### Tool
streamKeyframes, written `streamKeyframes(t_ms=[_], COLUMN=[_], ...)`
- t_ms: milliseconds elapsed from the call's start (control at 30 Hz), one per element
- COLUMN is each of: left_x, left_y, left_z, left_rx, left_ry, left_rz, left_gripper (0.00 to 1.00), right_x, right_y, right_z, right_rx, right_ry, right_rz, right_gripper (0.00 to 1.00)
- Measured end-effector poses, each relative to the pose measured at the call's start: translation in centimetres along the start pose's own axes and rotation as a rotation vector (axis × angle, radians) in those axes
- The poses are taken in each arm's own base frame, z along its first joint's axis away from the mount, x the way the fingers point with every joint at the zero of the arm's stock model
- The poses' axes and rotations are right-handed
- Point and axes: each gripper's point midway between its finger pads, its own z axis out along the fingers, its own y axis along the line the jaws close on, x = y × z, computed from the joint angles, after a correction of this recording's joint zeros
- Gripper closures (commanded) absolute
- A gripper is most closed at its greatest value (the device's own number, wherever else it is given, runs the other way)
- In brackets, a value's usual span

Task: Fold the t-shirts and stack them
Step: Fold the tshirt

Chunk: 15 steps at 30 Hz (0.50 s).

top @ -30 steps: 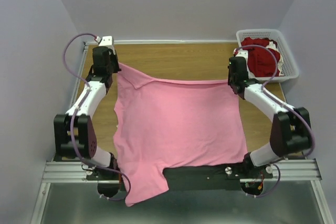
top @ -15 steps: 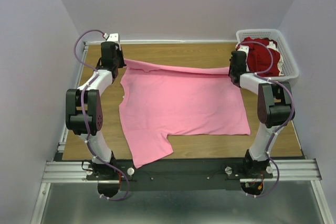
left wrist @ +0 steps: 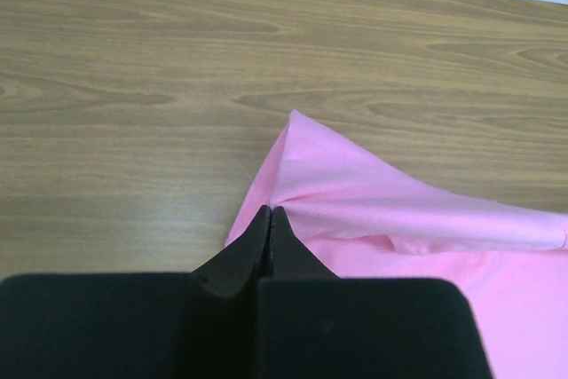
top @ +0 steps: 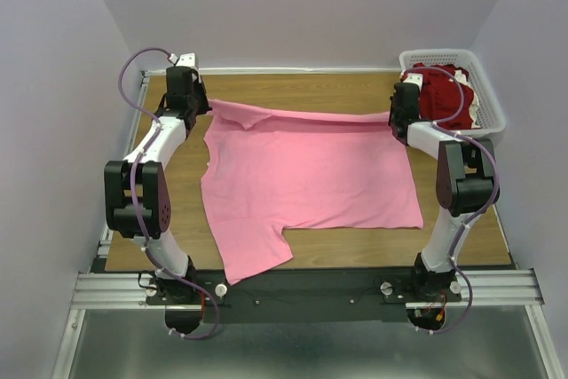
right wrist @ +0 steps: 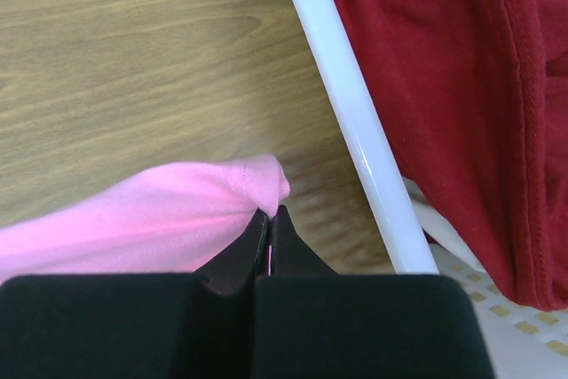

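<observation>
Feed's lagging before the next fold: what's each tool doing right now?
Left tool: closed, pinching a far corner of the pink t-shirt.
Right tool: closed, pinching the pink t-shirt's other far corner.

The wood-grain tabletop (top: 302, 93) carries a pink t-shirt (top: 311, 175) spread from the left claw (left wrist: 270, 215) across to the right claw (right wrist: 269, 216) and back toward the arms' bases, with a white lattice basket (top: 493, 113) just right of the right claw.

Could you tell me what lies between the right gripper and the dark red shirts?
The white plastic basket's rim, plus a little bare wooden table, as the right wrist view shows.
</observation>
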Motion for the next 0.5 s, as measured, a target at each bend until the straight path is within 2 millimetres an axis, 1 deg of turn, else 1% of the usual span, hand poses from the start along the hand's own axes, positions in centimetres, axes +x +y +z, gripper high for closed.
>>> streamKeyframes(t_ms=[100,267,367,500], left_x=[0.8,2.8,3.0,2.2], left_y=[-0.2,-0.3,-0.3,-0.8], left_z=[-0.6,-1.3,-2.2,-3.7], left_rx=[0.009,-0.001,-0.007,0.007], left_ry=[0.04,0.128,0.148,0.133], left_rz=[-0.023,-0.072,-0.097,-0.131], left_gripper=[1.0,1.0,1.0,1.0], right_x=[0.4,1.1,1.6,1.9], right_y=[-0.3,-0.6,-0.9,-0.9], right_z=[0.0,-0.1,-0.1,-0.2], right_rx=[0.005,0.013,0.018,0.019], right_ry=[0.017,0.045,0.065,0.079], right_rz=[-0.002,-0.003,-0.005,-0.005], right_gripper=[0.99,0.99,0.99,0.99])
